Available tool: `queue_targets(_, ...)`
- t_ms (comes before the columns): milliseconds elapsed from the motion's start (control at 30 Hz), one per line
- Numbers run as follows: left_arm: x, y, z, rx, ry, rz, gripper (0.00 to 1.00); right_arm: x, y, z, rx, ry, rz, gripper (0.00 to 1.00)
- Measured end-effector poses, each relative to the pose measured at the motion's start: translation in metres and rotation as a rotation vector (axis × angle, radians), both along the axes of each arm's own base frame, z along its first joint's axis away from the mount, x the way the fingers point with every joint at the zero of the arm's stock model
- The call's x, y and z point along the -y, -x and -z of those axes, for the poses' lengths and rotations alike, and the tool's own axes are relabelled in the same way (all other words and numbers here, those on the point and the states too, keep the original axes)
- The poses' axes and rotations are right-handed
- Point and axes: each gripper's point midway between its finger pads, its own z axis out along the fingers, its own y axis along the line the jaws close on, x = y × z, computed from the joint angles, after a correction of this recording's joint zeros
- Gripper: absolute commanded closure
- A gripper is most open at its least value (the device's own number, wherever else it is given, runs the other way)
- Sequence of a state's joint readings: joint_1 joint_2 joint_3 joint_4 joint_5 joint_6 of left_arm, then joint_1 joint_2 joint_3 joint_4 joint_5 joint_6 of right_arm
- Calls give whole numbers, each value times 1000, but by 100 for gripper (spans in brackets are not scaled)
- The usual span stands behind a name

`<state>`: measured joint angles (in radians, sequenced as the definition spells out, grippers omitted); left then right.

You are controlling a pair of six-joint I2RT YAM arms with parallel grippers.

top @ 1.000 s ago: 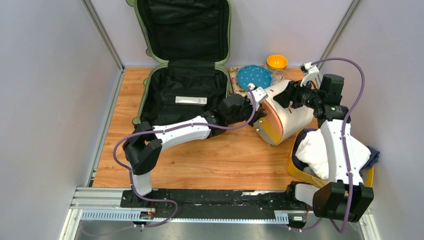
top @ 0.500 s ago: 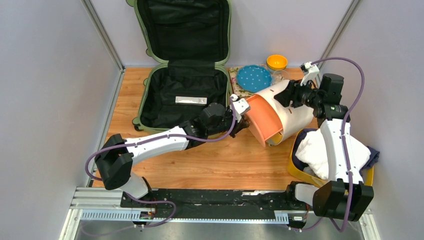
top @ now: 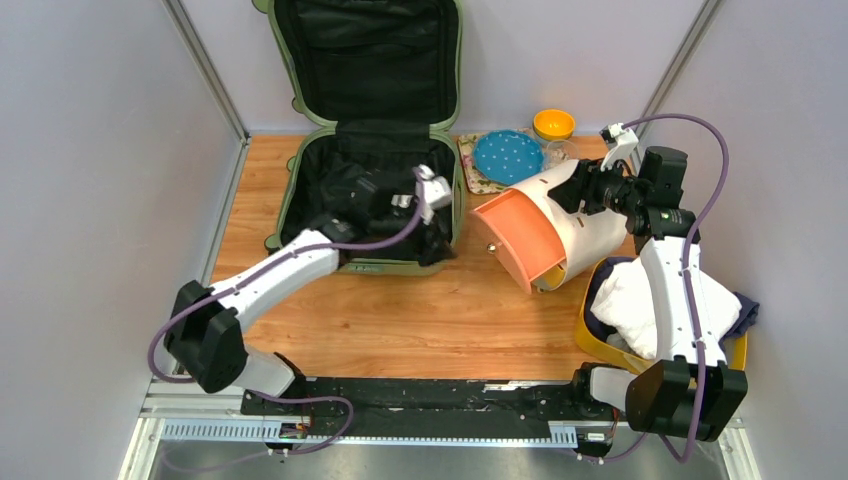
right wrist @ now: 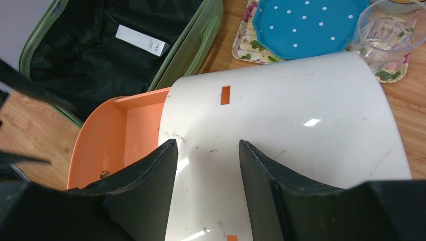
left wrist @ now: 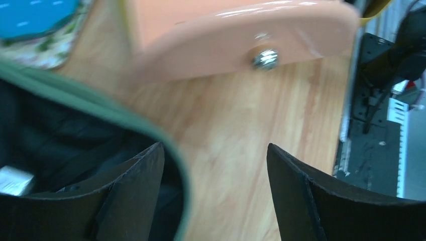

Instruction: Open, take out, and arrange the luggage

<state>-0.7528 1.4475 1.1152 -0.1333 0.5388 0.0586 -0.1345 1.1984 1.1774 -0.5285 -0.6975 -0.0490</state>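
Wooden table (top: pixel 420 320): open luggage (top: pixel 340 175) at 11 o'clock; floral tray (top: pixel 480 183) at 12; drawer box (top: pixel 590 235), tilted, at 2; yellow tray (top: pixel 592 338) at 4, overhanging edge.

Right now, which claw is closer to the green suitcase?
Left. The left gripper hangs over the suitcase rim; the right gripper is at the drawer box, off to the side.
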Motion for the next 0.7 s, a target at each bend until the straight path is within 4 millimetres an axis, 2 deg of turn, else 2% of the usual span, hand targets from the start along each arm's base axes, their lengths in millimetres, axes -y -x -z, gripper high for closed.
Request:
queue_targets(67,-33,-21,-8,9,-2,-29,18,0,0,0,0,0,0,45)
queue_targets(100,-55,-37,-10,27,-17,-52,18,0,0,0,-1,0,0,45)
queue_targets(200,-104,-76,-14,85,-87,-96,21,0,-2,0,-3,-1,-2,45)
queue_targets(233,-114,-88,-16,98,-114,-94,22,0,-2,0,-2,0,-2,45)
queue_targets(333,-144,-139,-17,163,-198,-79,25,0,-2,0,-3,1,-3,45)
queue_targets(367,-155,-157,-11,184,-226,-70,25,0,-2,0,-3,1,-3,45)
queue_targets(433,-177,-180,10,214,-277,-45,25,0,-2,0,-5,3,-3,45)
queue_targets(600,-226,-200,79,243,-396,35,26,1,-1,0,-11,8,-6,45)
queue_targets(700,-233,-209,99,298,-439,93,26,1,-1,0,-15,10,-8,45)
